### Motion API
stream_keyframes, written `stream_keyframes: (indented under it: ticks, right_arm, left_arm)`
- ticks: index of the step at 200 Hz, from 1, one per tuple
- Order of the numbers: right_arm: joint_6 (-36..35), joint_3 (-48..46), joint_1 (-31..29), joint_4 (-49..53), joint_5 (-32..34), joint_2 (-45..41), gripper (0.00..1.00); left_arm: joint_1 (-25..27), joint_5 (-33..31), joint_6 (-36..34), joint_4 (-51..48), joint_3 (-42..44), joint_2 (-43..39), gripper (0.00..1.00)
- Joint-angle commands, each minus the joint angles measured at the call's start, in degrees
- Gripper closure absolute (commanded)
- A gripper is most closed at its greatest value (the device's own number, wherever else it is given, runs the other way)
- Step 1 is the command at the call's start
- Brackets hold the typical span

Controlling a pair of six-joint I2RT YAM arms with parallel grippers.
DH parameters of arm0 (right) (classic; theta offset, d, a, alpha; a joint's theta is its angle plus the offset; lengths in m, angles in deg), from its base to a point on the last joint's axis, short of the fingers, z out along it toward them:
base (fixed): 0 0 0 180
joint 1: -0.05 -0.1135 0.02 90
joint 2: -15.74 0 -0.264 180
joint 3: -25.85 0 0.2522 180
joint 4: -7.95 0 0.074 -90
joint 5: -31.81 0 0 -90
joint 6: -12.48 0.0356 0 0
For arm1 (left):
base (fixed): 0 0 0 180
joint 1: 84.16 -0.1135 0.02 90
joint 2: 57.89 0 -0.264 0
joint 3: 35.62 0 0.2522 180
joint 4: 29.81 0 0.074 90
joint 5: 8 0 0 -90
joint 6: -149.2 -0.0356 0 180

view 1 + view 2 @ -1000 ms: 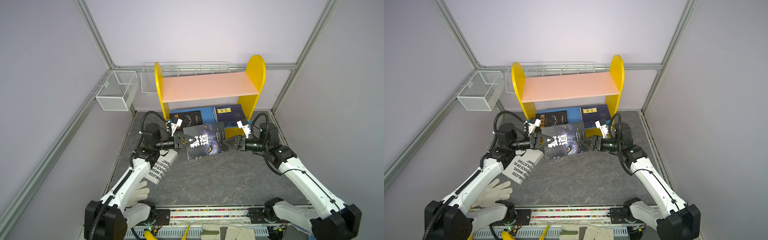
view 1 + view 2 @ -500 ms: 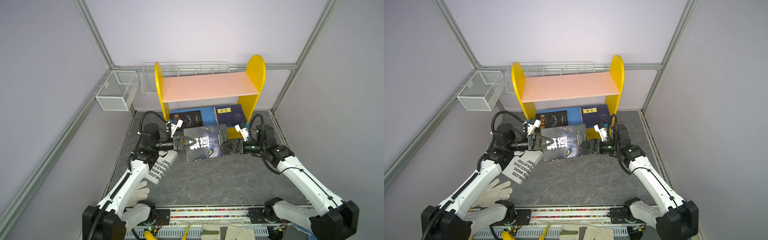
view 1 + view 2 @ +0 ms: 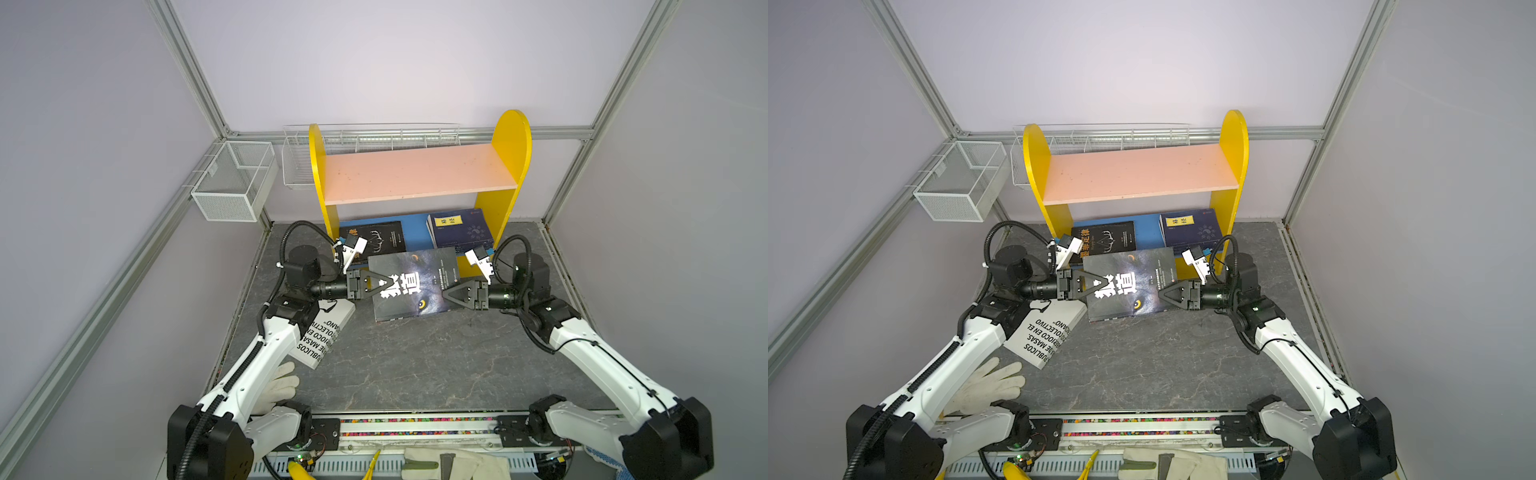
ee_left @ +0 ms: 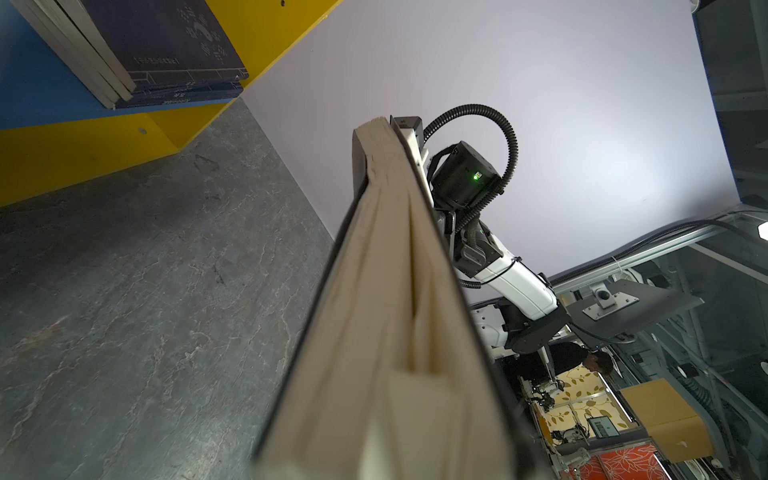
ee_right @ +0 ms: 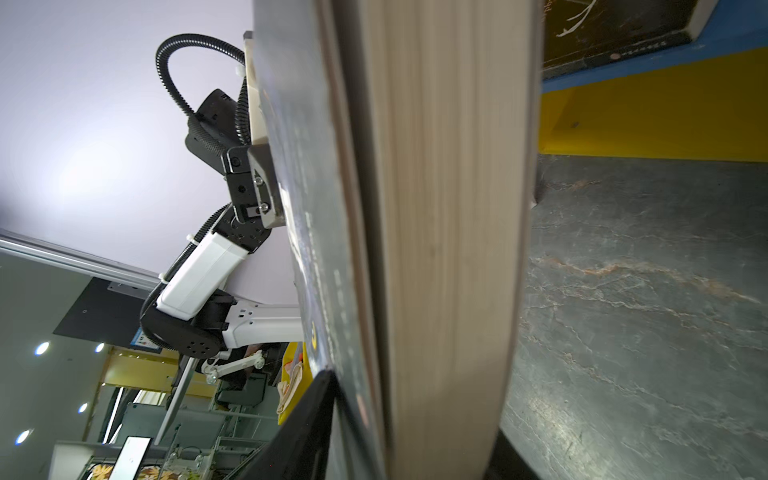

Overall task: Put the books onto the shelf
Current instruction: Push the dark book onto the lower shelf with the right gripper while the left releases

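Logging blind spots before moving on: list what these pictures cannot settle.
- White book: title partly covered by left arm, both top views.
- Navy stack: count unclear; top views show only its top cover, left wrist view crops it.
- Right gripper: lower finger hidden under wolf-eye book in top views; right wrist view too close to show whether it clamps.

Between the black left claw (image 3: 388, 285) and the black right claw (image 3: 444, 294), the wolf-eye book (image 3: 415, 266) is blue-black, with white characters and two yellow-orange eyes. Beyond the claws, the shelf (image 3: 512, 141) has yellow sides, a pink upper board and a blue lower one. Behind the left claw, the white book (image 3: 324, 332) carries black lettering.
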Motion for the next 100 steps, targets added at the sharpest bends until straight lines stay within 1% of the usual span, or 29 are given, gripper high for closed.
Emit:
stream_keyframes:
  ticks: [1,14,51,59,69,82,100]
  right_arm:
    - [4.97,-1.67,-0.36,-8.10,-3.97,-1.56,0.60]
    - [5.17,-1.87,-0.50,-8.53,-3.99,-1.79,0.65]
    - [5.49,-1.72,-0.50,-8.03,-3.57,-2.59,0.73]
    - [5.66,-1.77,-0.48,-7.92,-3.26,-2.70,0.74]
    - [5.61,-1.72,-0.55,-7.25,-2.31,-2.90,0.76]
    - [5.25,-1.59,-0.56,-5.65,-0.36,-3.05,0.79]
    - [4.86,-0.98,-0.96,-2.67,4.14,-2.98,0.84]
  left_arm:
    - [0.05,1.56,-0.98,6.14,-2.84,0.60,1.00]
    - [0.06,1.43,-1.02,6.74,-2.78,0.95,1.00]
    - [-0.02,1.13,-2.40,5.76,-3.35,2.30,1.00]
    - [-0.08,0.42,-4.15,3.25,-4.15,2.72,1.00]
    - [-0.19,-1.12,-7.80,-2.31,-5.65,3.08,1.00]
    - [-0.39,-4.98,-13.03,-10.24,-8.00,3.23,1.00]
    - [-0.46,-11.12,-16.56,-17.42,-10.91,3.09,0.99]
